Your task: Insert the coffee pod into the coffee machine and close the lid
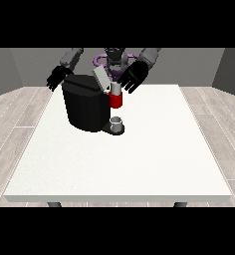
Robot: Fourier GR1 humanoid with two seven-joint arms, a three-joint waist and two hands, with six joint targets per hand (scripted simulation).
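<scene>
So I'm driving this one remotely and here's where I'm sitting. The coffee machine [87, 107] is standing at about 11 o'clock from the worktop's [139, 164] middle, with its lid [101, 78] tilting up and open, so closing it isn't done yet. The red pod holder [116, 100] is sticking out at the machine's 3 o'clock side, and there's a pale bit on top of it that I'm guessing is the coffee pod [116, 88], sitting in or right at the holder. I honestly can't tell if it's fully seated. A small cup [117, 122] is waiting on the base below, at 6 o'clock from the holder.

The hand at the view's right [133, 77] is hovering just at 1 o'clock of the pod, fingers spreading apart and holding nothing as far as I can see. The hand at the view's left [57, 77] is hanging at the machine's 10 o'clock corner, fingers also looking relaxed and apart, not touching anything clearly.

My read: the pod part is looking nearly or already done, and the lid is what's left.
</scene>
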